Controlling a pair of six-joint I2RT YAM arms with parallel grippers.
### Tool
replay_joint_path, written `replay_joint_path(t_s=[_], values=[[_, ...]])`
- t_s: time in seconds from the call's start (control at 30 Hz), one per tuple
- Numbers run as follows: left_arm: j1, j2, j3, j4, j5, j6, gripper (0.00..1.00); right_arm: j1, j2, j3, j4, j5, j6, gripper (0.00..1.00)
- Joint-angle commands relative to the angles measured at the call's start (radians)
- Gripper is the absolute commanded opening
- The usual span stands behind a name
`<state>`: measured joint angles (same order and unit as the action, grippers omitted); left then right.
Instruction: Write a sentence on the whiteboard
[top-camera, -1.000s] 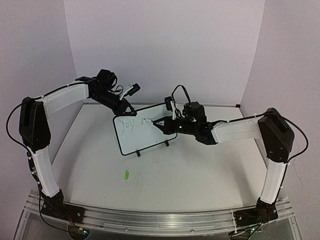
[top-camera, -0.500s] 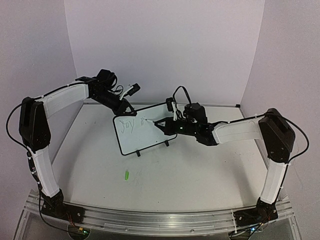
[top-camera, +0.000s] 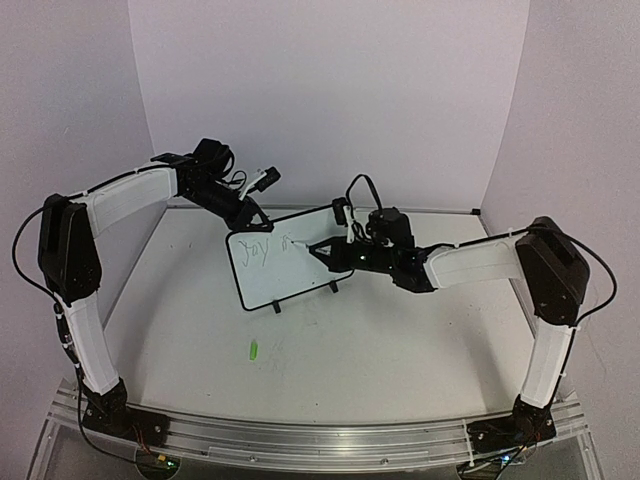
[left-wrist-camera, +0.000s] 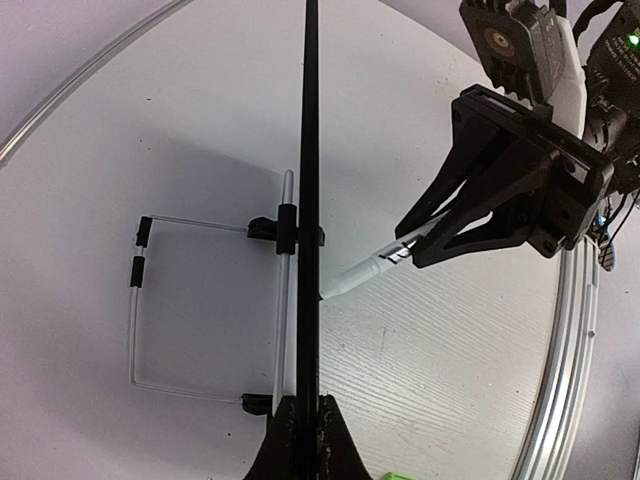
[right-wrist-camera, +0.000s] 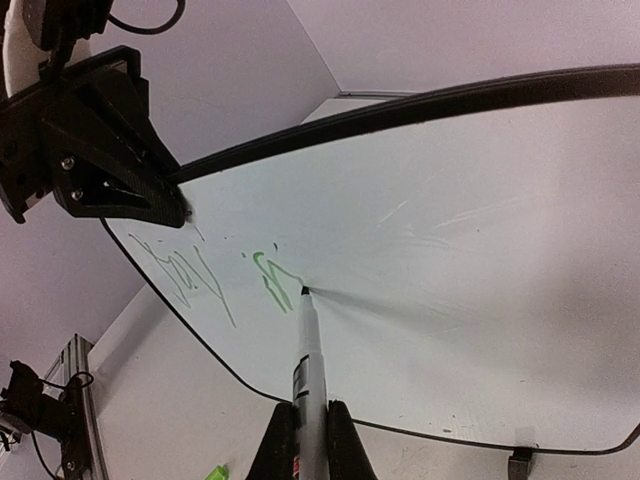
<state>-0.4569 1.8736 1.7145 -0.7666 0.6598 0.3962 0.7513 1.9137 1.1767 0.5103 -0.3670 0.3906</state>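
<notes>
The whiteboard (top-camera: 280, 262) stands upright on its two black feet at the table's middle back. My left gripper (top-camera: 250, 217) is shut on its top left edge; the left wrist view shows the board edge-on (left-wrist-camera: 309, 200) between my jaws. My right gripper (top-camera: 328, 251) is shut on a white marker (right-wrist-camera: 306, 370). The marker's tip touches the board face (right-wrist-camera: 470, 210), just right of fresh green strokes (right-wrist-camera: 272, 272). An earlier green word (right-wrist-camera: 190, 275) sits left of them, near the left gripper (right-wrist-camera: 165, 205). The marker also shows in the left wrist view (left-wrist-camera: 365, 272).
A green marker cap (top-camera: 253, 350) lies on the table in front of the board; it also shows in the right wrist view (right-wrist-camera: 215, 472). Purple walls close the back and sides. A metal rail (top-camera: 300, 440) runs along the near edge.
My right gripper has shifted slightly right along the board with the marker tip, adding to the second green mark. The left gripper and the board have stayed still.
</notes>
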Motion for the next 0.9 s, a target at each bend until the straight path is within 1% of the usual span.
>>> replay_joint_path(t_s=[0.0, 0.63, 0.77, 0.87], values=[[-0.012, 0.008, 0.027, -0.039, 0.029, 0.024, 0.00, -0.007, 0.021, -0.014, 0.015, 0.014, 0.009, 0.00], [-0.012, 0.013, 0.026, -0.037, 0.032, 0.023, 0.00, -0.007, 0.031, -0.015, 0.018, 0.006, 0.015, 0.00], [-0.012, 0.011, 0.023, -0.036, 0.035, 0.023, 0.00, -0.007, 0.005, -0.022, 0.018, 0.001, 0.012, 0.00], [-0.011, 0.004, 0.018, -0.032, 0.037, 0.023, 0.00, -0.007, -0.044, -0.045, 0.017, -0.006, 0.012, 0.00]])
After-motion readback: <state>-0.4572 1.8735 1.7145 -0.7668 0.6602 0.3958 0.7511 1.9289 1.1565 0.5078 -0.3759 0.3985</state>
